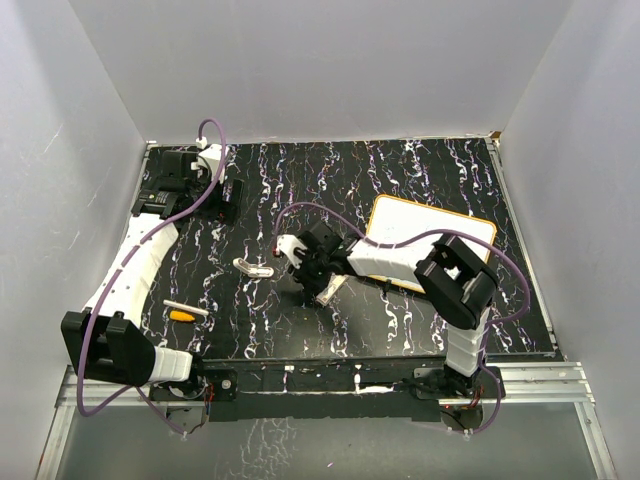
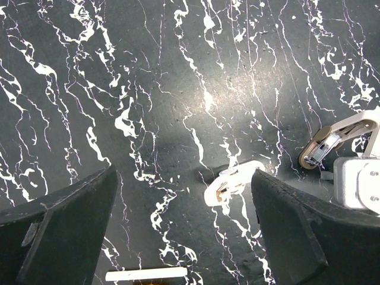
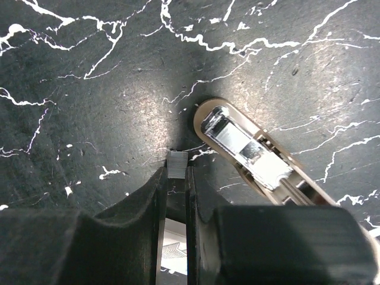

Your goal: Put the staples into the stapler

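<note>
Right end effector (image 3: 174, 178) pinches staples (image 3: 177, 164) just beside open stapler (image 3: 249, 151).

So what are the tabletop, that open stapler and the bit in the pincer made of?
The tabletop looks like marble-patterned laminate or vinyl: black, white veins, faint sheen. The stapler shows a shiny metal channel inside a beige shell, probably plastic. The staples in the right pincer look like dull grey metal, ridged.

White pen (image 1: 186, 307), orange cap (image 1: 181, 316), whiteboard (image 1: 440, 218)
</note>
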Controlling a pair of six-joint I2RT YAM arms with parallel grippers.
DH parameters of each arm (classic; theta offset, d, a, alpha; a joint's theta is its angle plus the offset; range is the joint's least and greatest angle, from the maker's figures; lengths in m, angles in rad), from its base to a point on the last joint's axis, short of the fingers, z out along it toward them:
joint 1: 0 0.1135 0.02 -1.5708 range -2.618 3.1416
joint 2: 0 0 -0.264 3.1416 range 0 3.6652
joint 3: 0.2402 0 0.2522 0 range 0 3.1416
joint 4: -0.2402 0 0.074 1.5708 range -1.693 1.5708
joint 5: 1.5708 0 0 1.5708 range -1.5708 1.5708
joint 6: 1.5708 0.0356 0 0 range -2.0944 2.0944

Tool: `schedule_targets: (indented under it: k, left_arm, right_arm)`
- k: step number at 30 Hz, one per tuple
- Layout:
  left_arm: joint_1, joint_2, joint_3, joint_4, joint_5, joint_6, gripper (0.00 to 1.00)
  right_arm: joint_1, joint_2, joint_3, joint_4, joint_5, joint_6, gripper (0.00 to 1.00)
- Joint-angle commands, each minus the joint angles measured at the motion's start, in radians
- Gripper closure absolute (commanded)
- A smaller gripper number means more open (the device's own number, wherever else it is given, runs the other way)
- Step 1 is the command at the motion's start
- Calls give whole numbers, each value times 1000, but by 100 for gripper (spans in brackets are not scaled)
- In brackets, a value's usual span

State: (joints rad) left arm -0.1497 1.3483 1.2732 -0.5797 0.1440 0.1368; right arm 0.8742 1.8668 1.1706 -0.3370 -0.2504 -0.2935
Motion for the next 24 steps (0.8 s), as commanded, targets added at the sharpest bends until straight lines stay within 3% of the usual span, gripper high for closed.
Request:
schedule_targets:
  k: [1,7,14,19,24]
  left_arm:
    - [7,-50,-4,5,41,-4,5]
    - [10,-58,20,41,168,-20,3]
    - [12,-72,58,182,532,-139,6]
    - [11,-52,65,387,781,-333,10]
    - [2,-17,42,735,976,-661,14]
  right_arm:
    - [-63,-72,72,18,-137,-7,91]
    - [-176,-192,117,20,-376,27,91]
    - [-350,-344,127,156,-592,211,92]
    - [-464,-392,153,297,-769,447,92]
    - [-485,-398,149,446,-876,654,92]
